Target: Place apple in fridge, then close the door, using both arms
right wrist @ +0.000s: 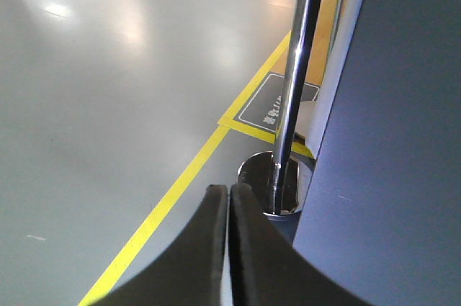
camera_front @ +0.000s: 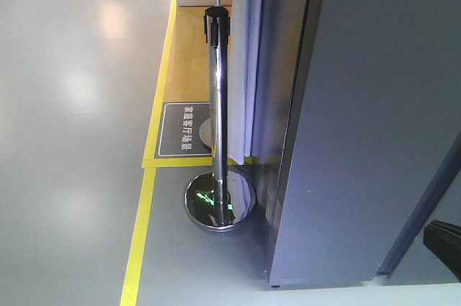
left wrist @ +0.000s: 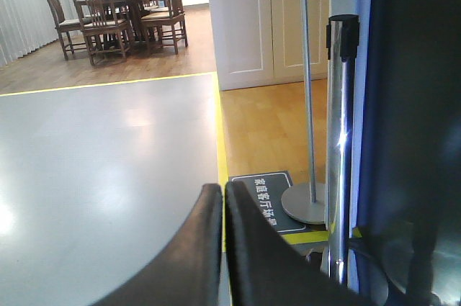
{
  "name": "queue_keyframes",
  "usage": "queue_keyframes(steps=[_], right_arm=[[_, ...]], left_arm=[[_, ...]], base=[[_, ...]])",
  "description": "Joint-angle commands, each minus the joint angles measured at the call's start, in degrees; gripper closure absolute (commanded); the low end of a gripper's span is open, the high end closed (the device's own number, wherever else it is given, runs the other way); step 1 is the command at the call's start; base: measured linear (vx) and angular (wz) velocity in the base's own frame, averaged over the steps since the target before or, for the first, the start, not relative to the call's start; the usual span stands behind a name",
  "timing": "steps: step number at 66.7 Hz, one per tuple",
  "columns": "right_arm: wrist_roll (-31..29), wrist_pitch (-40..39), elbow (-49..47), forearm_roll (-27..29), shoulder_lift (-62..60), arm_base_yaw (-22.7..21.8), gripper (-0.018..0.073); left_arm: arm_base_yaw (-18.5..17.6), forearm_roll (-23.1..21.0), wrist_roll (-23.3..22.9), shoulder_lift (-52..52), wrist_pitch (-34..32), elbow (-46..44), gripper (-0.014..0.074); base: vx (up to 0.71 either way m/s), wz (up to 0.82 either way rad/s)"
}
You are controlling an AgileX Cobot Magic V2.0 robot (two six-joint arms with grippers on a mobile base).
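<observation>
Two end effectors are in view and neither carries anything; your left end effector (left wrist: 222,194) has its fingers pressed together, pointing out over the grey floor (left wrist: 94,176) toward a far dining set (left wrist: 119,14); your right end effector (right wrist: 228,194) is likewise closed on nothing, aimed down at the yellow floor line (right wrist: 173,183). No apple shows in any view, so you cannot confirm where it lies. At right in the front view stands a tall dark-grey panel (camera_front: 374,104); whether it is the fridge, its door or a worktop side cannot be told, since no white interior shows. Beside it to the left stands a chrome barrier post (camera_front: 217,104) on a domed base, apparently there to cordon the display area; judge the clearance tight.
</observation>
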Motion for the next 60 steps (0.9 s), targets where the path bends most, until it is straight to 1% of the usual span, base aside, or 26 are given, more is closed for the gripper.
queue_keyframes(steps=[1, 21, 27, 33, 40, 43, 46, 52, 54, 60], right_arm=[[-0.1, -2.4, -1.4, 2.3, 0.4, -0.2, 0.0564], [-0.1, -2.4, -1.4, 2.3, 0.4, -0.1, 0.0564], [-0.1, -3.2, -1.4, -0.2, -0.5, 0.0, 0.0564], [0.1, -6.2, -1.3, -3.3, -1.6, 2.1, 0.0564], [0.8, -14.3, 1.8, -3.5, -3.2, 5.7, 0.0564], [2.5, -18.9, 4.2, -3.6, -4.0, 6.8, 0.0564], [4.2, -21.8, 6.8, -3.9, -4.9, 7.3, 0.0564], [11.3, -26.3, 12.0, -6.4, -8.1, 7.8, 0.0564], [13.8, -26.7, 13.7, -8.0, -9.7, 7.8, 0.0564], [23.0, -26.7, 17.5, -15.1, -13.9, 7.7, 0.0564]], left_arm=[[0.3, -0.3, -0.6, -1.0, -4.2, 1.6, 0.0602], [0.3, -0.3, -0.6, -0.9, -4.2, 1.6, 0.0602], [0.3, -0.3, -0.6, -0.9, -4.2, 1.6, 0.0602], [0.3, -0.3, -0.6, -0.9, -4.2, 1.6, 0.0602], [0.3, -0.3, -0.6, -0.9, -4.2, 1.6, 0.0602], [0.3, -0.3, -0.6, -0.9, -4.2, 1.6, 0.0602], [0.3, -0.3, -0.6, -0.9, -4.2, 1.6, 0.0602], [0.3, -0.3, -0.6, -0.9, -4.2, 1.6, 0.0602], [0.3, -0.3, -0.6, -0.9, -4.2, 1.6, 0.0602], [0.3, -0.3, -0.6, -0.9, -4.2, 1.6, 0.0602]], base=[[0.00, 0.00], [0.00, 0.00], [0.00, 0.00], [0.00, 0.00], [0.00, 0.00], [0.00, 0.00], [0.00, 0.00], [0.00, 0.00], [0.00, 0.00], [0.00, 0.00]])
